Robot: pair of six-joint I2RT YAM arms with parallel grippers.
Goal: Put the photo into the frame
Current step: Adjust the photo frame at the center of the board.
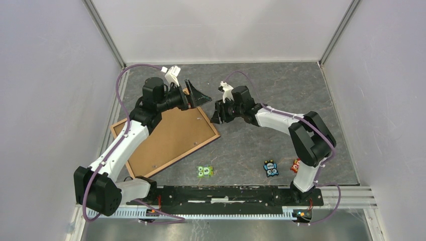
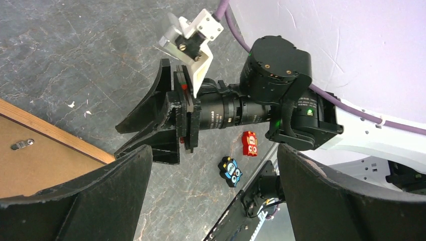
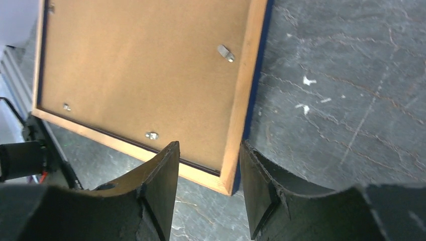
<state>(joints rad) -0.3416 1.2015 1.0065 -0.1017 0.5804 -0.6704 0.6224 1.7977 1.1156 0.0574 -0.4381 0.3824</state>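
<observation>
The frame lies face down on the left of the table, light wood rails up, with a dark blue edge showing in the right wrist view. The brown backing board fills it, held by small metal clips. The photo is not in view. My left gripper hangs open and empty above the frame's far corner, its fingers wide apart in its own view. My right gripper is open and empty just above the frame's right corner. The two grippers face each other.
A green toy block lies near the frame's near rail. A blue owl block and a red one lie by the right arm's base. Walls close in the table on three sides.
</observation>
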